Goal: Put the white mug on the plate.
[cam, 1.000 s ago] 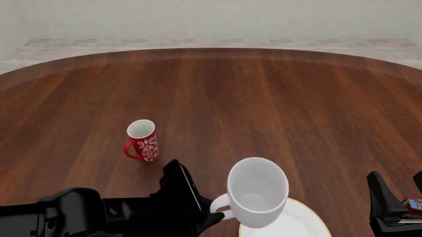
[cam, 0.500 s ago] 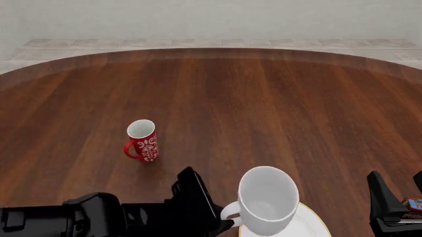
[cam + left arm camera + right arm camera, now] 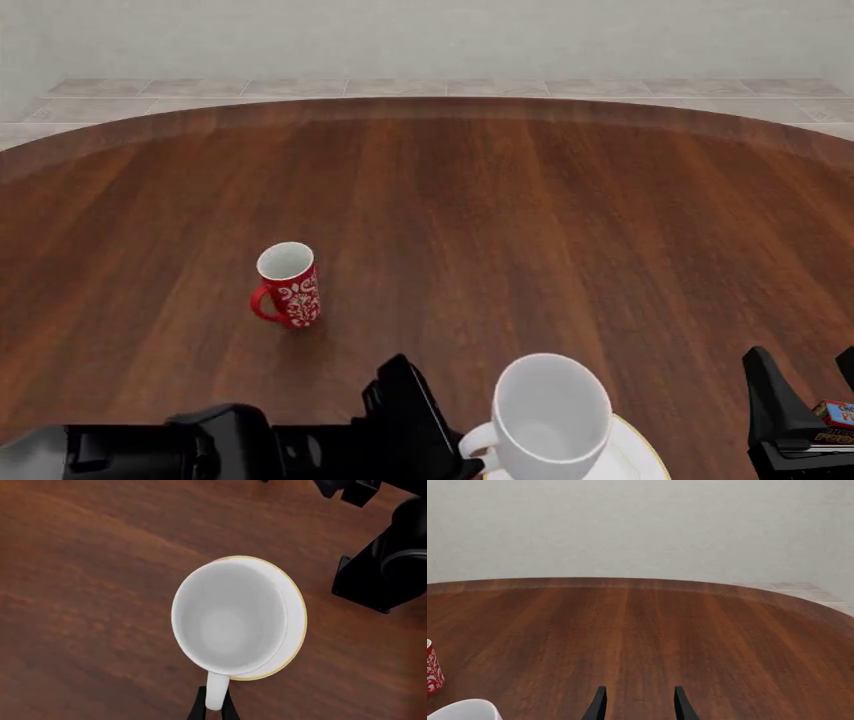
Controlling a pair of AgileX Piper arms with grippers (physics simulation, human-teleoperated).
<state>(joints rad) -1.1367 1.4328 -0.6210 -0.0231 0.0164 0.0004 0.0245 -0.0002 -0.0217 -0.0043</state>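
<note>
The left gripper (image 3: pixel 213 711) gripped the white mug (image 3: pixel 230 617) handle above the plate (image 3: pixel 296 630); the right gripper (image 3: pixel 637 702) was open.

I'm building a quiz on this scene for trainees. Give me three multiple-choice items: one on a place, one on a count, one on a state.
1. Where is the white mug?
A. over the plate
B. beside the red mug
C. at the table's far edge

2. How many mugs are in the front view?
A. one
B. two
C. three

3. How does the left tool stand?
A. open, away from the mug
B. shut on the white mug's handle
C. shut on the plate's rim

Key: 1 A, the left wrist view shows the gold rim around it; 2 B, one white, one red; 3 B, fingers flank the handle.
</note>
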